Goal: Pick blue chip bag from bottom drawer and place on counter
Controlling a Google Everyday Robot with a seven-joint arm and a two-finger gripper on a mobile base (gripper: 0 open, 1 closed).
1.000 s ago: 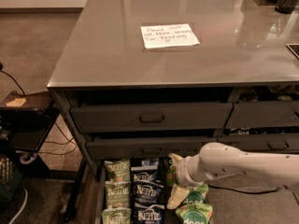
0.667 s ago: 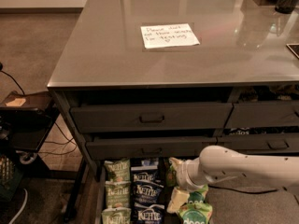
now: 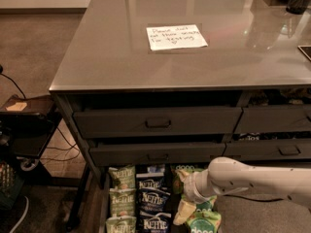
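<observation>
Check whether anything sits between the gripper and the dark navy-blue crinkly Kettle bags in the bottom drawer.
The edge of a green bag does. The gripper hangs over the right column's green bags, directly beside the navy-blue Kettle bags in the middle column.

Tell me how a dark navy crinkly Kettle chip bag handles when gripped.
The dark navy crinkly chip bag looks creased, so probably light and yielding. Its shiny film may slip. In the dark grey metal bottom drawer, neighbouring bags overlap it and could drag along. The gripper hangs over the right column.
</observation>
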